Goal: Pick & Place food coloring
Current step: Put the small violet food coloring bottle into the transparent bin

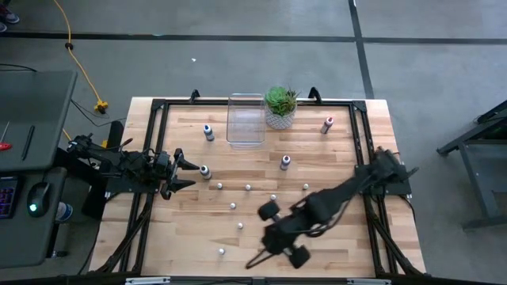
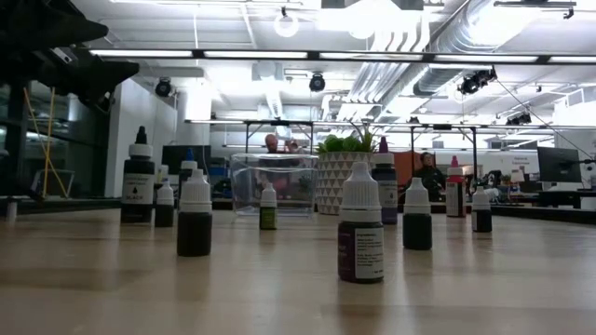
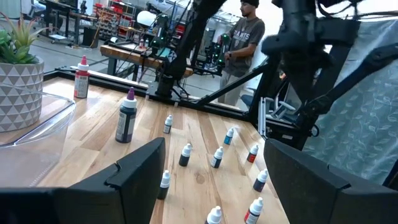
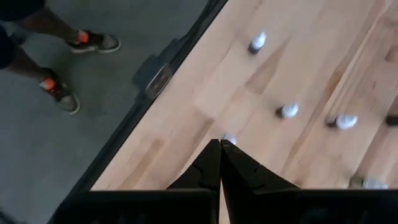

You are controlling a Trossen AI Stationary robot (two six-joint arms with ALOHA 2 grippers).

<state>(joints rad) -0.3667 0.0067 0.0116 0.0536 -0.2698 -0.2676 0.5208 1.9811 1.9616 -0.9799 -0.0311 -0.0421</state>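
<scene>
Left gripper (image 1: pixel 192 174) at the table's (image 1: pixel 333 245) left edge, fingers spread and empty. Food coloring bottles (image 1: pixel 248 188) scattered upright across the table's middle, several toward the far edge beside the clear bin (image 1: pixel 245 119) and potted succulent (image 1: pixel 280 107). Right gripper (image 1: pixel 255 261) above the near edge, fingers pressed together, holding nothing visible, one bottle cap (image 4: pixel 228 140) just beyond the tips.

Smooth pale wood planks are forming the table (image 1: pixel 190 237), a clear glossy plastic bin (image 1: pixel 245 120) is standing by matt black metal framing (image 1: pixel 158 104).
</scene>
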